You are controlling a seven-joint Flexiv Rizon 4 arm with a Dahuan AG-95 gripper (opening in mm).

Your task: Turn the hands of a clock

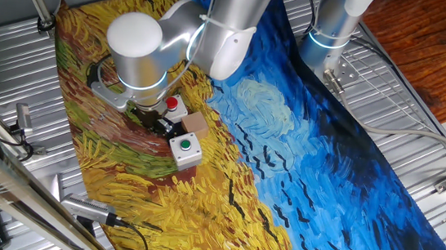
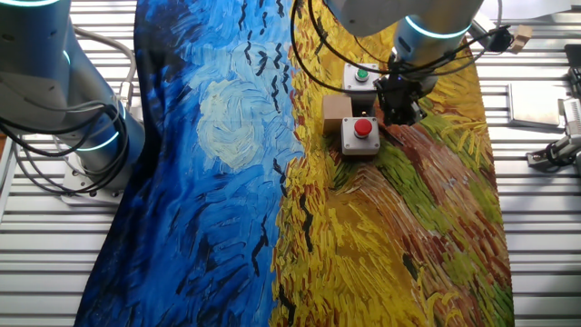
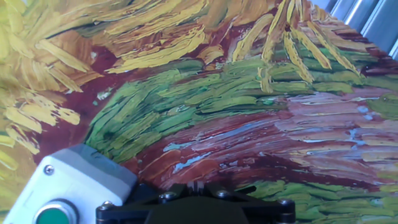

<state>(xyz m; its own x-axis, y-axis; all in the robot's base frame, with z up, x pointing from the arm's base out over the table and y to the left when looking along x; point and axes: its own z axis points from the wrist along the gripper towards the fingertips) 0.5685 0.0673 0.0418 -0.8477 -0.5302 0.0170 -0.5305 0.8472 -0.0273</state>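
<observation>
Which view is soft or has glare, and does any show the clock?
Hand view: soft, cloth slightly smeared, pincer base dark along the bottom. One fixed view: sharp, bright glare on the arm's joint. Other fixed view: evenly lit, red button crisp. No clock shows in any.

Robot lab: slatted metal bench (image 1: pixel 420 119), painted cloth (image 1: pixel 303 149).

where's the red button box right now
In the other fixed view, the red button box sits on the yellow part of the cloth, beside a brown block, just left of the gripper.
</observation>
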